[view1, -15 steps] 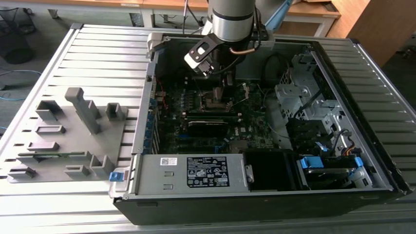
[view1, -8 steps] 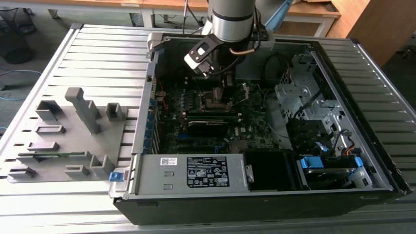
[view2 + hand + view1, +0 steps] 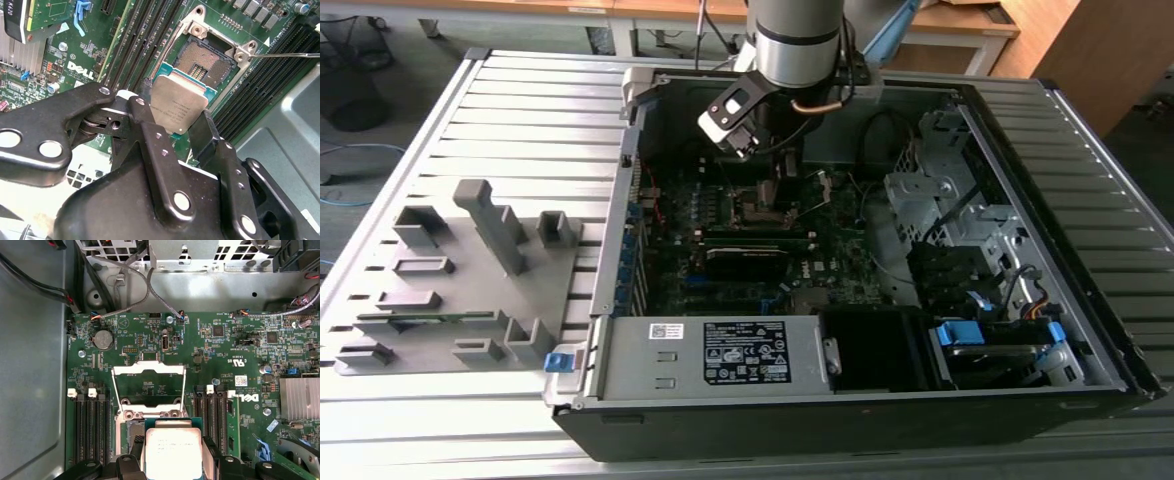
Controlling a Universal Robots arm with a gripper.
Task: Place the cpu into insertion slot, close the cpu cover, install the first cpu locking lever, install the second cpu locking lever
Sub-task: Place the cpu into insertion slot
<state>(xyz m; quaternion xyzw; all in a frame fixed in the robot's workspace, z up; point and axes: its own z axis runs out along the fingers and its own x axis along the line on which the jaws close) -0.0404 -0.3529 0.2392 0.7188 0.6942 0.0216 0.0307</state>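
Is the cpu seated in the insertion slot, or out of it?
Out. In the second wrist view the fingers grip the cpu by its edges, and the insertion slot beyond it shows bare contacts.

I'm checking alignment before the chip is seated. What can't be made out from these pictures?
- One corner of the insertion slot: second wrist view, covered by the cpu held in the gripper.
- One edge of the cpu: first wrist view, cut off by the picture's edge.
- Gap between cpu and slot: exterior view, too small.
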